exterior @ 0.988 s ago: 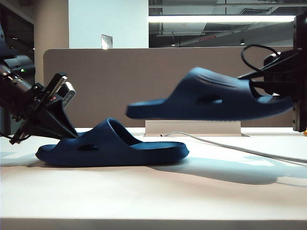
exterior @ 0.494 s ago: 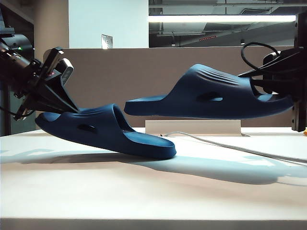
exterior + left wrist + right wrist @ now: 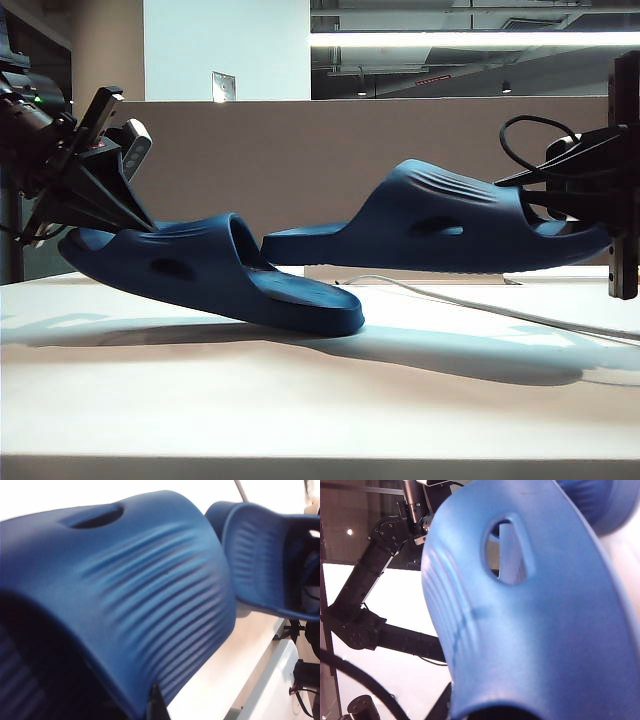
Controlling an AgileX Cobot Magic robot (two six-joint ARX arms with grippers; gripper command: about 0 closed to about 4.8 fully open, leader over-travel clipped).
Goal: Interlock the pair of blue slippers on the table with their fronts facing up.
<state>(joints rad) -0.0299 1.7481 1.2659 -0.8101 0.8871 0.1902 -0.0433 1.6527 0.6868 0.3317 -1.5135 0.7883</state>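
1. Left gripper [image 3: 85,200] is up at the far left of the exterior view, clamped tight on the toe end of the left slipper [image 3: 205,270]. Over the last second that end has come up off the table [image 3: 320,400]; the shoe was lying flat, and now it slopes down with its heel tip just clear of the white top.
2. Right gripper [image 3: 570,195] sits at the far right, closed on the toe end of the right slipper [image 3: 450,215], which hangs level in the air with its heel toward the middle. It has sunk a little since a second ago.
3. What that means, as I read it: both shoes are now lifted, heel ends nearly meeting, the right one's heel just beside the left one's strap. They're lining up, not yet interlocked.
4. Room: the near table is bare and wide. Behind, a brown partition [image 3: 300,170] stands close, with a pale cable [image 3: 480,305] trailing on the table under the right slipper. The left wrist view shows the table's edge near the shoes.
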